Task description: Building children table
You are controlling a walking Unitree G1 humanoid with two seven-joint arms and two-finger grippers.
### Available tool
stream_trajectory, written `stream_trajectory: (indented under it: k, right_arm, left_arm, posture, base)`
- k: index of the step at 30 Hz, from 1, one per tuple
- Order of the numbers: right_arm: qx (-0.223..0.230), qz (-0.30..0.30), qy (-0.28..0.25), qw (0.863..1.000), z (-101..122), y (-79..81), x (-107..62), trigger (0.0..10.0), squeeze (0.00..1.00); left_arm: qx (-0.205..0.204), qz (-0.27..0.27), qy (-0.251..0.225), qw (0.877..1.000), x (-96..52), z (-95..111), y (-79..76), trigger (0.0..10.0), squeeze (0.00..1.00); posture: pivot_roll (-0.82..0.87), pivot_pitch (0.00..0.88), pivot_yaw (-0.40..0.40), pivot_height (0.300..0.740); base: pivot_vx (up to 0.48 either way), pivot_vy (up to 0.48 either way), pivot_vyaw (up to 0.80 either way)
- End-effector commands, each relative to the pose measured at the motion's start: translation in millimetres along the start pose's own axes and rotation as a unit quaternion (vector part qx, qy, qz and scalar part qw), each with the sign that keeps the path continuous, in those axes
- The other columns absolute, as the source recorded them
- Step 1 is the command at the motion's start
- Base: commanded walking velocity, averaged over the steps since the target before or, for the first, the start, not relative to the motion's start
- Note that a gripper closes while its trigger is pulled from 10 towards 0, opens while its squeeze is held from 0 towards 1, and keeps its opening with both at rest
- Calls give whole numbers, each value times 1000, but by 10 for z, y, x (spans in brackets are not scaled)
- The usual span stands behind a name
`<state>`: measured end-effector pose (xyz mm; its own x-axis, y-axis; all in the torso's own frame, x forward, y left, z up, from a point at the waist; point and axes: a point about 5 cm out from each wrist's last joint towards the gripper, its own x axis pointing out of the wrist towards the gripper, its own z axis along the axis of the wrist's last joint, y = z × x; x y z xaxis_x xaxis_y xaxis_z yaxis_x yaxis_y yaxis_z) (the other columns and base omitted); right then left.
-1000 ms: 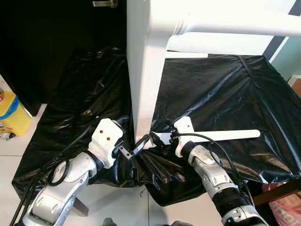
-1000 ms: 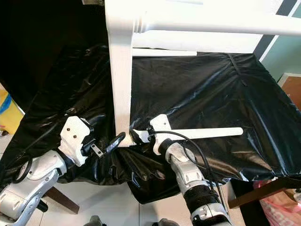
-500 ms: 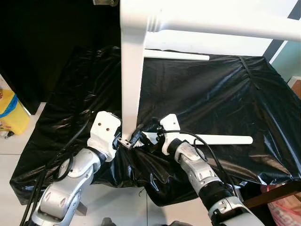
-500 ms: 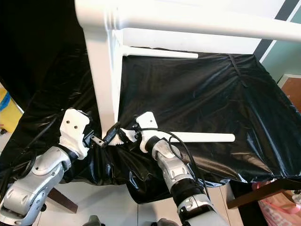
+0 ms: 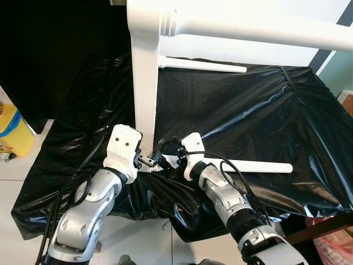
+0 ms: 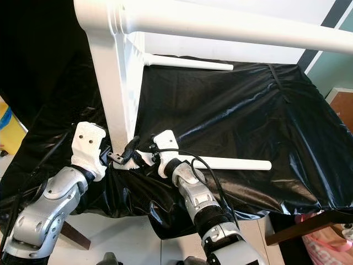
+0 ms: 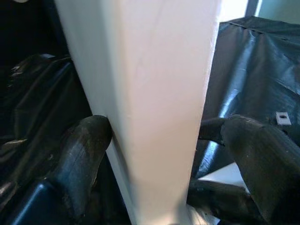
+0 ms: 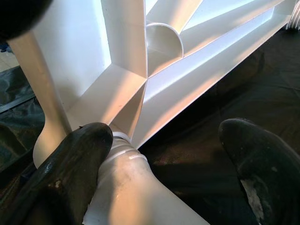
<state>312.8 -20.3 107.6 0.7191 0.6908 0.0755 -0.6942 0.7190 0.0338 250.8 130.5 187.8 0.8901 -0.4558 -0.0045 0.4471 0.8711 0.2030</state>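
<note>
At the black sheet's [image 5: 265, 110] near edge, the right gripper has shifted left with the table frame [image 5: 144, 94].

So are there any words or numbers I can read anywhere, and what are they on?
No text can be read here.
The yellow container at the robot's left edge has a blue band and some print low down, but it is too small and blurred to read.
The white table frame, the attached white leg and the black plastic sheet carry no lettering.

black-sheeted surface [image 5: 265, 110], white table frame [image 5: 144, 99], attached leg [image 5: 259, 165]
</note>
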Motion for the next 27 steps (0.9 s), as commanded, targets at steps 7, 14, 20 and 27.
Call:
stream_trajectory:
  k: [7,14,20,27]
  right_arm:
    - [-9,-4,-16,1000,74,-74,-27,10000,0]
    - [-15,-37,-24,999,102,-256,-175,10000,0]
    - [-15,-77,-37,996,178,-450,-289,10000,0]
    - [-25,-97,-65,993,300,-590,-451,10000,0]
  left_arm:
    - [-17,126,18,992,66,-31,52,10000,0]
    - [-37,165,8,986,164,11,-13,10000,0]
    - [-63,200,-9,978,280,73,-51,10000,0]
    - [-74,219,-23,973,387,136,-63,10000,0]
  posture:
    - [101,71,-122,740]
    - [89,77,-121,740]
    - [79,79,-121,740]
    - [67,81,-121,740]
  base:
    - [0,0,0]
    - [0,0,0]
    - [0,0,0]
    - [0,0,0]
